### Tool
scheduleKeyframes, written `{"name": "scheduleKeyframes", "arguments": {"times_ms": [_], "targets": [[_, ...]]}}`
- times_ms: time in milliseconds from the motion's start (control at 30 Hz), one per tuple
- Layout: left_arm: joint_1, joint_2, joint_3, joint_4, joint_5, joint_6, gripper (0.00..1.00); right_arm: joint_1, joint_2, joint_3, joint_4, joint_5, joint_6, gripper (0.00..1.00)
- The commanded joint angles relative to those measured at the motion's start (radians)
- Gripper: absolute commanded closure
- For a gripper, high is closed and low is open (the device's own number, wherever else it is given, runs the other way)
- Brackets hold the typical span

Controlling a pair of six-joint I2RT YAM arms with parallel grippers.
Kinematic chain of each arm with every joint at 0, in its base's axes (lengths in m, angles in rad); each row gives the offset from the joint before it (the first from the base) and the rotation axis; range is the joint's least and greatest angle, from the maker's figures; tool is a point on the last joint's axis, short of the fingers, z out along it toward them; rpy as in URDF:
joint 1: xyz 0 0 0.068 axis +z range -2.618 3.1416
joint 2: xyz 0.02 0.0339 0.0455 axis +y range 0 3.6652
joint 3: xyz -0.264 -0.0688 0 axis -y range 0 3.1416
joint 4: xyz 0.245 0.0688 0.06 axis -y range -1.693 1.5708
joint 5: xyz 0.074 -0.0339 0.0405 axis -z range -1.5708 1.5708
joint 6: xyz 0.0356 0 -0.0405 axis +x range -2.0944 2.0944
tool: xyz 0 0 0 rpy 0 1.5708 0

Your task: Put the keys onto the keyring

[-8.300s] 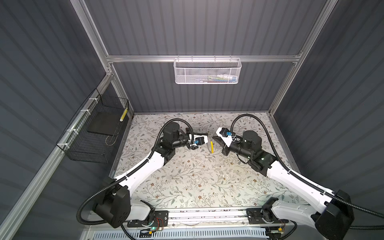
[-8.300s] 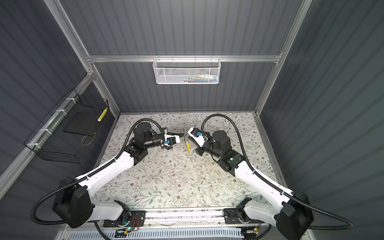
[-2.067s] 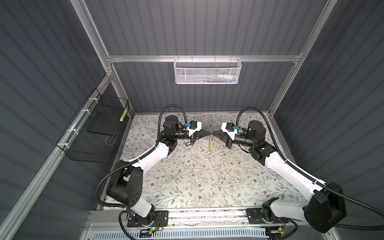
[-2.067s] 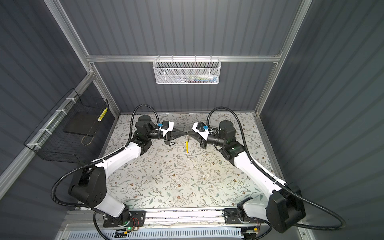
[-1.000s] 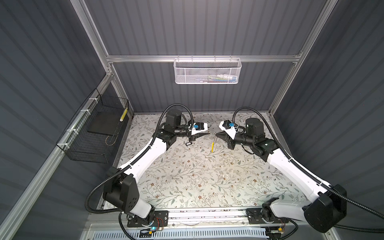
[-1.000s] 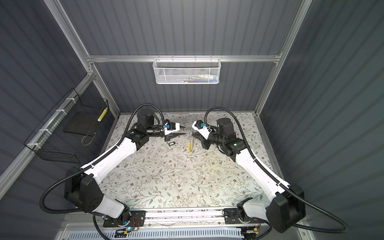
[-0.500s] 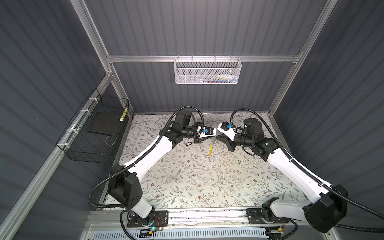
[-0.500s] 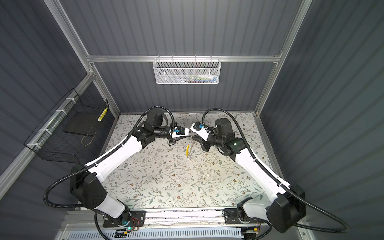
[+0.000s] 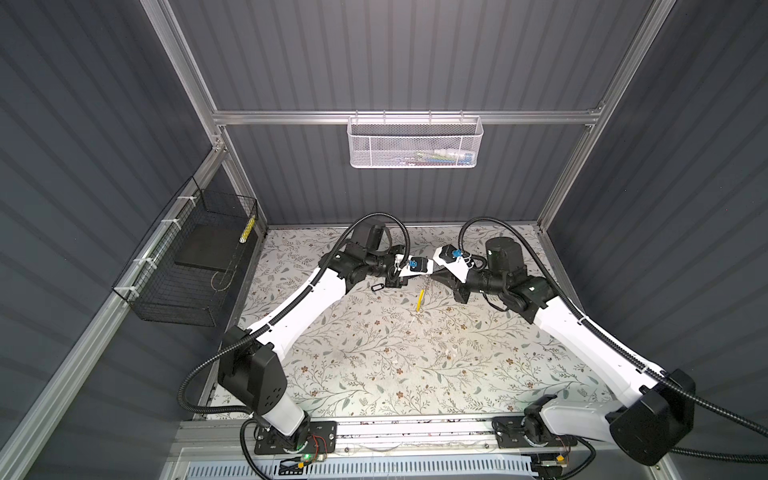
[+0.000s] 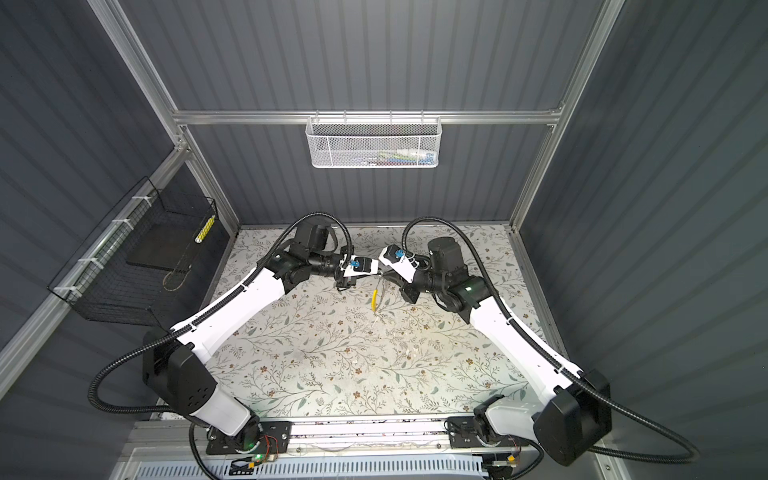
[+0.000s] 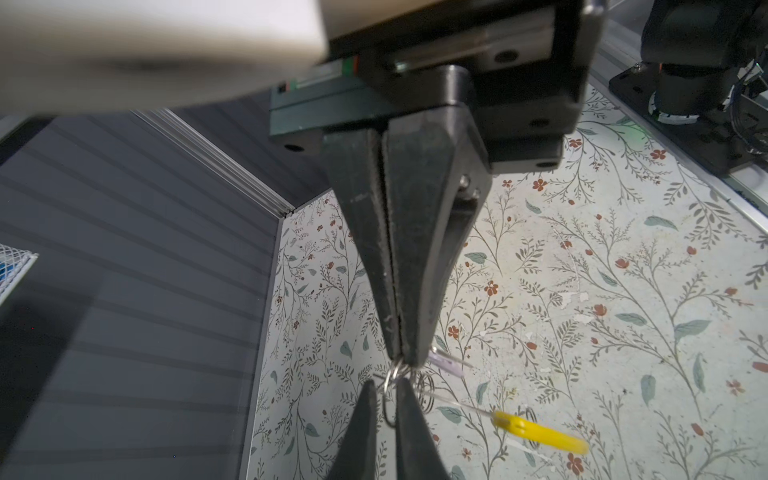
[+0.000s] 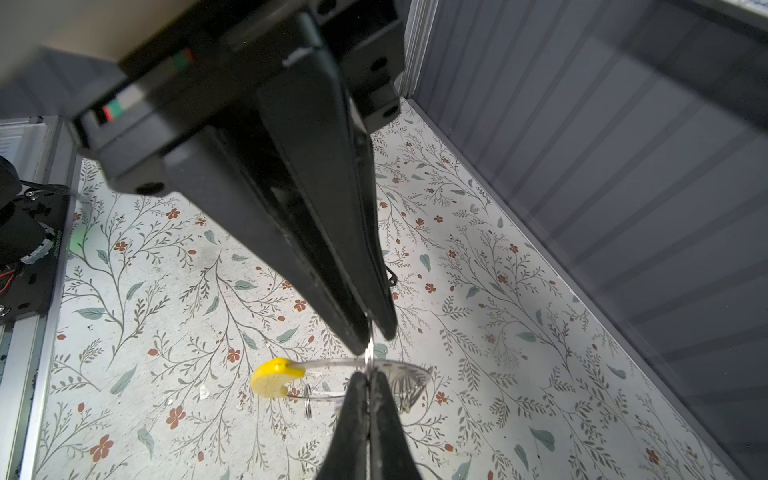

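Aloft, thin grey metal keyring (image 12: pixel 332 362), yellow tag (image 12: pixel 272 376).

The left gripper (image 11: pixel 401 353) and right gripper (image 12: pixel 371 332) stood tip to tip over the far middle. Both were pinched onto the keyring (image 12: pixel 328 363), and its yellow tag (image 9: pixel 420 300) dangled beneath, barring passage there. The black-rimmed tag (image 9: pixel 376 287) lay just left of them. Both arms slanted in from the near corners, and the table (image 9: pixel 395 361) between them lay open. A black wire basket (image 9: pixel 187 266) jutted from the left wall.
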Motion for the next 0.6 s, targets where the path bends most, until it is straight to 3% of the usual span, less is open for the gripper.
{"name": "scheduleKeyframes", "arguments": {"times_ms": [0, 300, 433, 567], "targets": [[-0.007, 0.024, 0.038, -0.052, -0.004, 0.031, 0.88, 0.006, -0.017, 0.026, 0.014, 0.005, -0.012, 1.00], [-0.007, 0.035, 0.046, -0.022, 0.038, 0.010, 1.00, 0.008, -0.008, 0.026, 0.022, 0.004, -0.018, 1.00], [-0.006, 0.026, 0.027, 0.051, 0.078, -0.059, 1.00, 0.000, -0.015, 0.004, 0.044, 0.067, 0.019, 0.82], [0.013, 0.012, -0.017, 0.179, 0.138, -0.167, 1.00, -0.040, -0.056, -0.081, 0.154, 0.052, 0.097, 0.76]]}}
